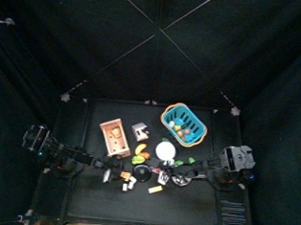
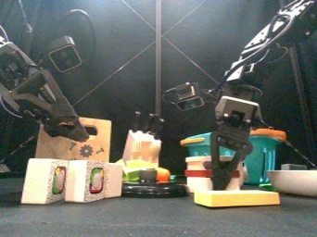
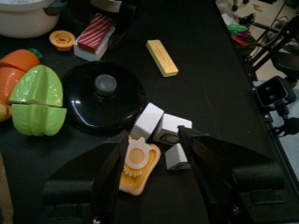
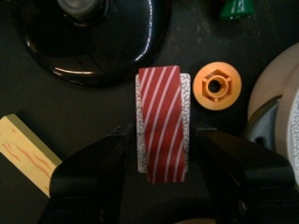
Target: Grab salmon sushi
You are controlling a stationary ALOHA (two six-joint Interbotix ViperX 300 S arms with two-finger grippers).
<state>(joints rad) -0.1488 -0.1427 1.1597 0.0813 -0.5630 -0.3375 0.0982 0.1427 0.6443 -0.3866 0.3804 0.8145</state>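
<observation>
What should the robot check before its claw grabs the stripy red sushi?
1. Right claw straddles the red-and-white striped salmon sushi piece, one jaw at each side: ok.
2. Right claw open enough to fit round it: ok.
3. Jaws already pinching the sushi: not ok, gaps show at both sides.
4. Orange ridged round toy out of the jaws' way: ok, it lies beside the sushi, apart from it.
5. Black round lid with a grey knob out of the way: ok, it lies past the sushi's far end.
6. Left claw out of the way: ok; it hangs over small white blocks.
</observation>
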